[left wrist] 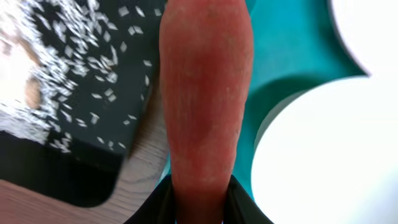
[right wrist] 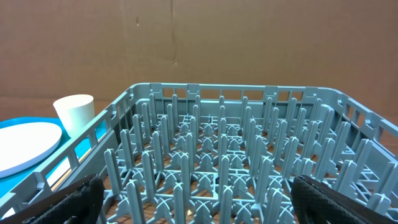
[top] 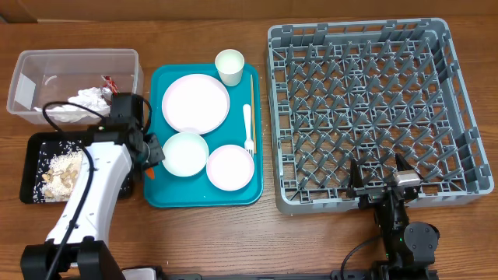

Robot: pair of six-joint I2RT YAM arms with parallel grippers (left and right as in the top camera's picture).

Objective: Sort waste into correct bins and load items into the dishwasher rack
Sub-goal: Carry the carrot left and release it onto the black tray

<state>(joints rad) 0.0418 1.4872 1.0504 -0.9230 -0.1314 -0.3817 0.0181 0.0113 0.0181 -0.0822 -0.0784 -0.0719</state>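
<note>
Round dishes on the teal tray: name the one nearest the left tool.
The bowl at the tray's near-left corner, beside the left tool gripping the carrot; the large plate, smaller dish and cup sit farther off.

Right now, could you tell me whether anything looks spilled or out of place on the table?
Only mildly: rice grains lie scattered across the black tray, seemingly all inside it. The carrot, gripped in the left jaws, hangs over the edge between that tray and the teal tray.
</note>
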